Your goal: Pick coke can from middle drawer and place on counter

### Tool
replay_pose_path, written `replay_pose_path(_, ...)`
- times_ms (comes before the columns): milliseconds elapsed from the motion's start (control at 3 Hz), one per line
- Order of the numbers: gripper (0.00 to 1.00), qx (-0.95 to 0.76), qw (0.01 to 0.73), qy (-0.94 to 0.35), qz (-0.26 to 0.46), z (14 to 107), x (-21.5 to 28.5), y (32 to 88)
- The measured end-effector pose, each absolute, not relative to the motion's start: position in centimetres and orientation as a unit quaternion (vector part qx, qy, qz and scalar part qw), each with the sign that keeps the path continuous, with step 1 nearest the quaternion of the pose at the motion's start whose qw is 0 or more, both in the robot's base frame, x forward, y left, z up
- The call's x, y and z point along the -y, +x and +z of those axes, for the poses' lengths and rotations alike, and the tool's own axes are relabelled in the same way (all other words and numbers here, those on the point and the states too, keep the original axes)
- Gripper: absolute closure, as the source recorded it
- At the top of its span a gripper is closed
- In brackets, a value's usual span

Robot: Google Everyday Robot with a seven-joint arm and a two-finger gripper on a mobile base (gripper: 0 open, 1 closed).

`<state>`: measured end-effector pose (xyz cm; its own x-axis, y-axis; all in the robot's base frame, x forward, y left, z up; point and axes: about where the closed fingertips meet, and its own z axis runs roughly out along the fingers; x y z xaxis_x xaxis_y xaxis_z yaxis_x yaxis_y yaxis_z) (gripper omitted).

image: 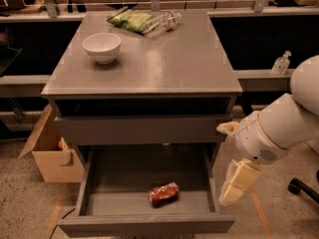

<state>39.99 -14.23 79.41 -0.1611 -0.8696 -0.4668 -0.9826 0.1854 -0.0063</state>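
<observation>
— Where's the gripper (238, 182)?

— Low on the right of the cabinet, just outside the right wall of the middle drawer (149, 224), pointing at the floor.

— Open or closed?

— Open. It has no hold of the coke can (163, 193), which lies on its side on the drawer floor, near the front panel and a bit right of centre, well apart from the gripper.

— And the drawer?

— Pulled right out.

— What's up on the counter (164, 66)?

— A white bowl (101, 47) at the left, and a green bag (130, 20) with a clear bottle (162, 22) lying against it at the back edge.

— Anything on the floor?

— A cardboard box (52, 158), open, left of the cabinet.
</observation>
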Motion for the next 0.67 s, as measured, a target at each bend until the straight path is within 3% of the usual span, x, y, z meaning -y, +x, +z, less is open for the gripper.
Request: replay_pose_path(667,0.00,-0.752,0.184,-0.611,0.163,72.7,14.4,41.7)
